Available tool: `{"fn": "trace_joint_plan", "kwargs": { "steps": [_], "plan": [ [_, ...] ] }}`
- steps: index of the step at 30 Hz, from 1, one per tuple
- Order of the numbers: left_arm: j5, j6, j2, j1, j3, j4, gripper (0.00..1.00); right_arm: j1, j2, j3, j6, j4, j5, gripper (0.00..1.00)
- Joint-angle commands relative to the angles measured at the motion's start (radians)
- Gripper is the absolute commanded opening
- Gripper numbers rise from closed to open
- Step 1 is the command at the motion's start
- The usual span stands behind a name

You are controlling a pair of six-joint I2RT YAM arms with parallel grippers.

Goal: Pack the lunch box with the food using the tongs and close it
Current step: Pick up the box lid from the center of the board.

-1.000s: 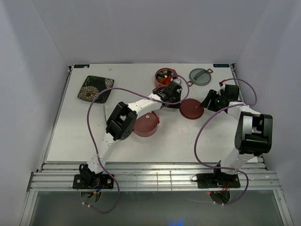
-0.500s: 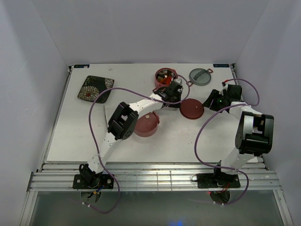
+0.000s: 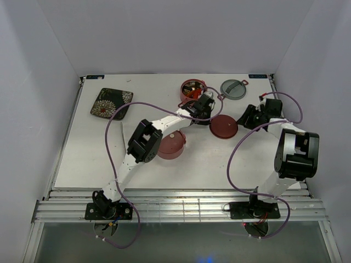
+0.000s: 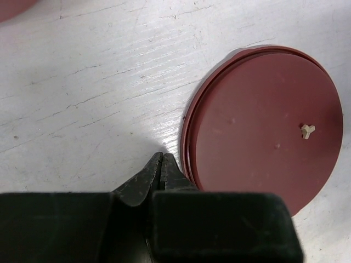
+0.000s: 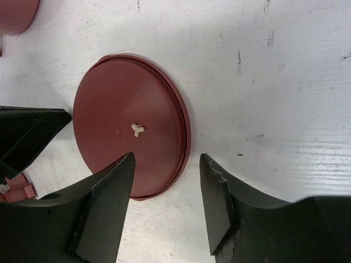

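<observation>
1. Dark-red and open at the far middle of the table (image 3: 88,159), one lunch box bowl (image 3: 183,87) is seen, with the food (image 3: 193,92) lying inside it as orange and red pieces.
2. A second bowl (image 3: 174,148) is found nearer and to the left, half hidden under the left arm. Its top looks red and flat, and what it holds cannot be told.
3. A flat red disc lid (image 3: 224,126) is laid on the bare table between the two grippers, with a small pale mark at its middle.
4. The left gripper (image 4: 163,159) is pressed together with nothing pinched, its tips just beside the left edge of the disc.
5. The right gripper (image 5: 164,192) is spread wide across the disc's right edge: one finger over the lid, the other over bare table. Whether the lid is touched cannot be told.
6. The grey top lid (image 3: 233,89) is set at the far right, apart from the bowls.
7. A dark patterned plate (image 3: 112,102) is seen at the far left.
</observation>
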Motion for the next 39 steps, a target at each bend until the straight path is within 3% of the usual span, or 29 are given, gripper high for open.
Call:
{"fn": "trace_joint_plan", "kwargs": {
  "steps": [1, 7, 12, 25, 39],
  "plan": [
    [-0.041, -0.007, -0.008, -0.006, -0.019, -0.062, 0.08, -0.007, 0.029, 0.024, 0.009, 0.035, -0.027, 0.56],
    [0.014, -0.005, -0.143, -0.006, -0.162, 0.087, 0.18, -0.01, 0.104, 0.028, 0.023, 0.093, -0.092, 0.55],
    [0.098, -0.013, -0.134, -0.003, -0.149, 0.124, 0.25, -0.001, 0.138, 0.015, 0.035, 0.111, -0.128, 0.59],
    [0.115, -0.024, -0.065, 0.005, -0.147, 0.119, 0.2, 0.039, 0.135, -0.012, 0.075, 0.192, -0.232, 0.64],
    [0.115, -0.039, -0.1, 0.005, -0.216, 0.158, 0.19, 0.041, -0.005, -0.048, 0.078, 0.236, -0.293, 0.65]
  ]
}}
